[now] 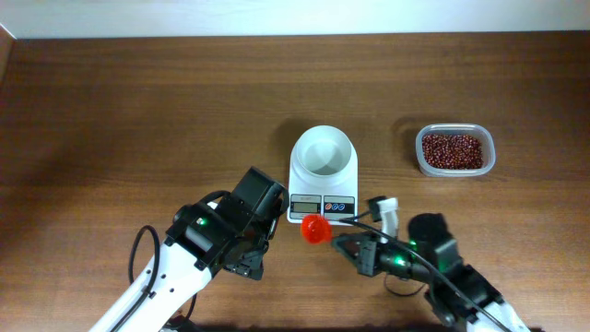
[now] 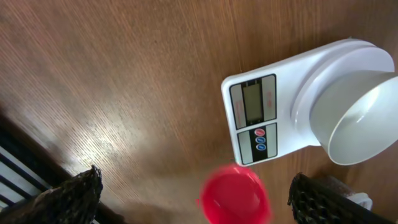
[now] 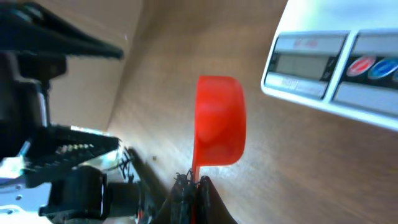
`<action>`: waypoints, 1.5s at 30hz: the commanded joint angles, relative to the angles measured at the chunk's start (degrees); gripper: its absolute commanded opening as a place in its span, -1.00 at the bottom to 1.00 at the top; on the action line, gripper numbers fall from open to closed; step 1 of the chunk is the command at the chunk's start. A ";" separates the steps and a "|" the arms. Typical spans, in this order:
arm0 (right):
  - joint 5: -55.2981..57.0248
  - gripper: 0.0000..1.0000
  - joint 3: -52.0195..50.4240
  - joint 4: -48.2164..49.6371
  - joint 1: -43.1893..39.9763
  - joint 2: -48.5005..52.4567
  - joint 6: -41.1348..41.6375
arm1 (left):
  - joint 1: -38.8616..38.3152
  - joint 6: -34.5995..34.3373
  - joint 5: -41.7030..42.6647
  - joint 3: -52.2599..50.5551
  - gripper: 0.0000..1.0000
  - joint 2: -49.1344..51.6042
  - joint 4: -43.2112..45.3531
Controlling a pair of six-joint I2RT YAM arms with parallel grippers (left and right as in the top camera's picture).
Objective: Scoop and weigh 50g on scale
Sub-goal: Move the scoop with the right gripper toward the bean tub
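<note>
Clenching the handle of the red scoop [image 1: 316, 229], the right claw [image 1: 341, 242] sits just below the scale [image 1: 322, 205] at frame centre; the left claw [image 2: 196, 180] is released.

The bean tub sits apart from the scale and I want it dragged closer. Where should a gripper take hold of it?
Probably the short wall of the tub that faces the scale, coming straight down so the jaws straddle its rim. It stands upright and lidless, that thin rim is exposed, and beans fill the middle.
</note>
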 commanded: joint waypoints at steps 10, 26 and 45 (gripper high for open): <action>-0.07 -0.92 2.10 -18.86 -13.31 -17.77 -8.15 | -0.24 0.00 -1.42 -0.09 0.98 -0.44 -0.35; 0.74 -0.92 11.10 -29.03 -34.03 -17.97 -10.51 | -0.24 20.59 -2.34 -0.09 0.76 -0.44 1.90; -8.46 -0.92 14.25 -29.00 -45.86 -17.97 -10.34 | -2.19 60.81 -2.27 -0.09 -1.00 -0.09 13.16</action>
